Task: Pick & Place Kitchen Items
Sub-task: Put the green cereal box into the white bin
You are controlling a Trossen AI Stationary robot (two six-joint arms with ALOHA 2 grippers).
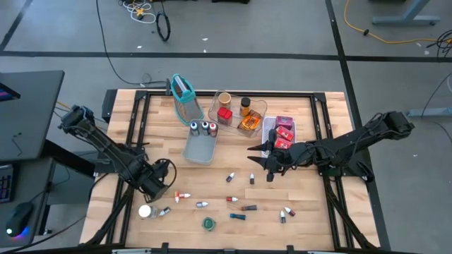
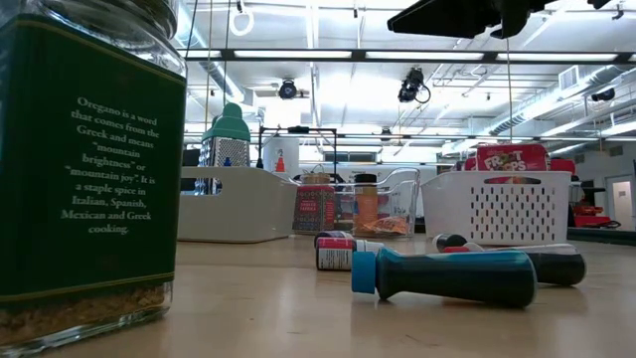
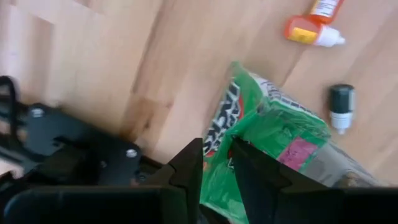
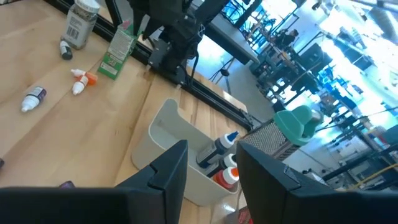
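the left gripper has its jaws nearly together, pinching the edge of a green packet that spreads out beyond the fingertips above the wood, with two orange vials and a dark vial lying on the table further past it. the right gripper hangs over the table's middle with its jaws part open and nothing between them; ahead of its fingertips sits a grey tray holding small capped bottles.

The green spice jar carries white print beginning "Oregano is a word that comes from the Greek". The red box in the white basket reads "FROOT LOOPS", partly hidden.
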